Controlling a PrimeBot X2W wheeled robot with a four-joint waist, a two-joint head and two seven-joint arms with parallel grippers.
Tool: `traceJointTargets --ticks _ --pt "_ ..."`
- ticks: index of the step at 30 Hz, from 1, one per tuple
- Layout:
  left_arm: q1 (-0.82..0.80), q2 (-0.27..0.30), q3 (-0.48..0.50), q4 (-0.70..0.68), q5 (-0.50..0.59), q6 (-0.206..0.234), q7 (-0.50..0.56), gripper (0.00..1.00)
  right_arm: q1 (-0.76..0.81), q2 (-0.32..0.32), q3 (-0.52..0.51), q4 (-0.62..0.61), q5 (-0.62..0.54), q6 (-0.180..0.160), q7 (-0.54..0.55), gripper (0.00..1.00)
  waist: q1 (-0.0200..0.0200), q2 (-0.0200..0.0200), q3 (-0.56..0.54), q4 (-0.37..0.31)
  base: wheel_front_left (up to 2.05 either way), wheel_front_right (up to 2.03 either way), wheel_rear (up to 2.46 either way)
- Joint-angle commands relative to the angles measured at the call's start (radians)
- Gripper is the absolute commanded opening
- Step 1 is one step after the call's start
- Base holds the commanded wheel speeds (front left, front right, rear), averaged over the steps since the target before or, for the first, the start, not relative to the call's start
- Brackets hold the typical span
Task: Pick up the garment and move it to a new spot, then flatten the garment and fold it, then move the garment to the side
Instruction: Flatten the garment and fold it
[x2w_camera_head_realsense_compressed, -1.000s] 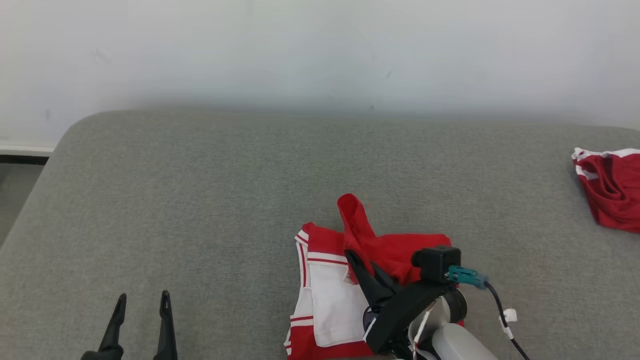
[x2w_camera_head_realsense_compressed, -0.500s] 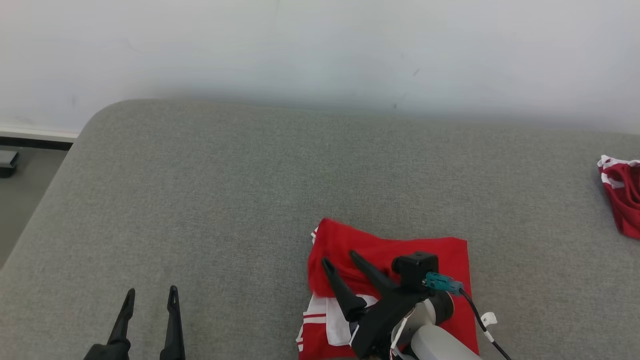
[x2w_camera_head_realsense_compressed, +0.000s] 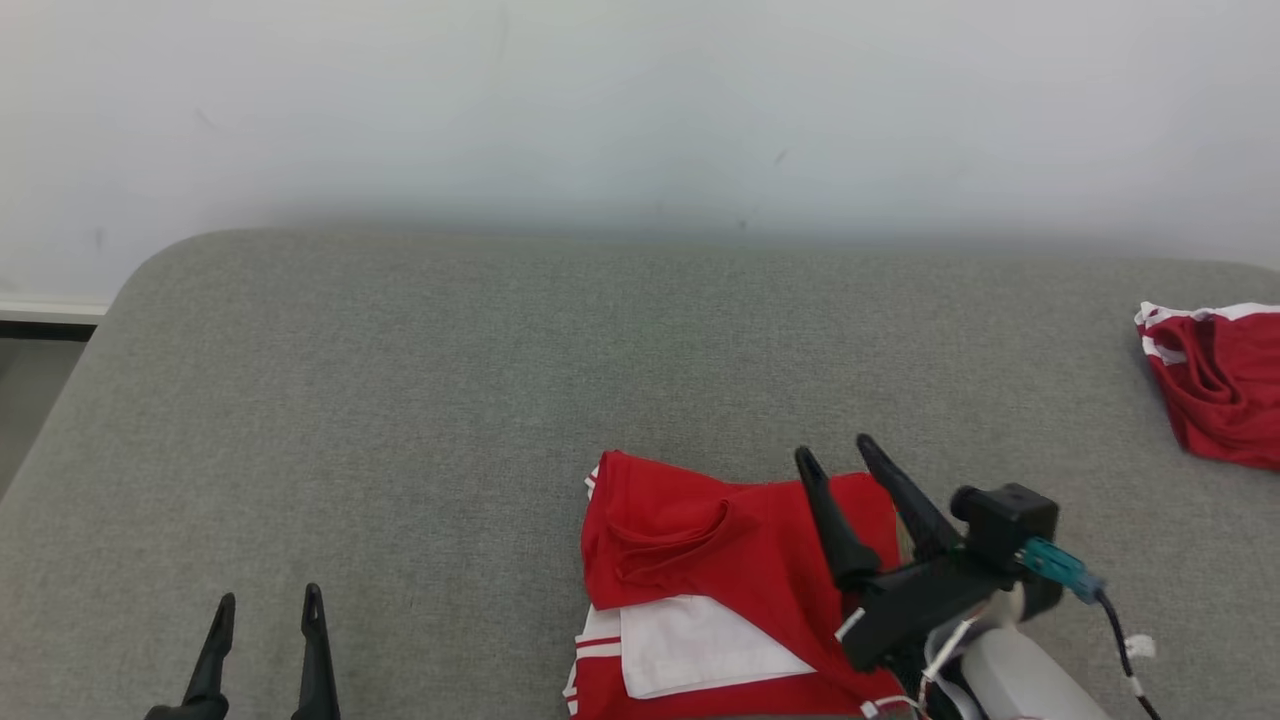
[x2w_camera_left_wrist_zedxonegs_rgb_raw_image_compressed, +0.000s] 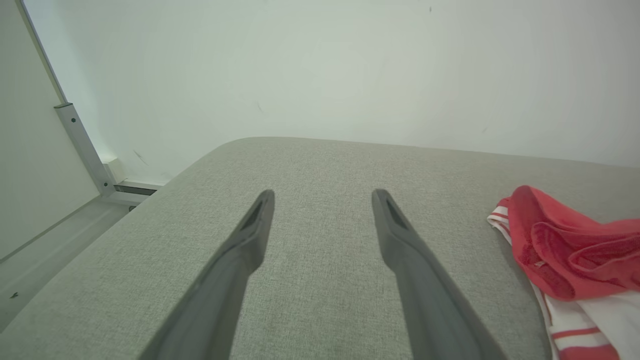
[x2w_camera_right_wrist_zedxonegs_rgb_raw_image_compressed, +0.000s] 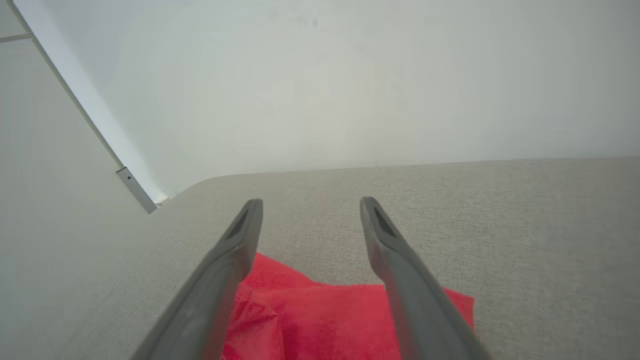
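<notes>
Garment (x2w_camera_head_realsense_compressed: 740, 560): red and white, folded, near centre-right on the grey padded surface (x2w_camera_head_realsense_compressed: 400, 400).
Right claw (x2w_camera_head_realsense_compressed: 834, 447): fingers spread, empty, over the garment's far right corner, possibly touching it.
Left claw (x2w_camera_head_realsense_compressed: 270, 594): spread, empty, near left.

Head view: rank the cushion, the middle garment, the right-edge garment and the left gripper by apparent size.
1. cushion
2. middle garment
3. right-edge garment and left gripper: both cut off by the frame, too close to rank.
</notes>
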Motion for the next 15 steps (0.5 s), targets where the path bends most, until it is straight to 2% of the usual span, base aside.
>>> traceJointTargets --ticks 1,6,15 --pt "0.013 -0.002 0.006 -0.004 0.000 -0.003 -0.003 1.00 0.029 -0.009 -0.009 -0.015 -0.007 -0.003 0.006 1.00 0.0000 0.0000 0.000 -0.008 0.00 0.00 0.00" --pt "0.028 -0.001 0.002 -0.024 0.000 0.009 -0.003 1.00 0.101 -0.033 -0.048 -0.087 -0.013 -0.003 0.044 1.00 0.0000 0.0000 0.001 -0.018 0.00 0.00 0.00" --pt "0.007 -0.001 -0.005 -0.018 0.002 0.004 -0.003 1.00 0.096 -0.004 0.017 -0.141 -0.025 -0.003 0.121 1.00 0.0000 0.0000 0.015 0.004 0.00 0.00 0.00"
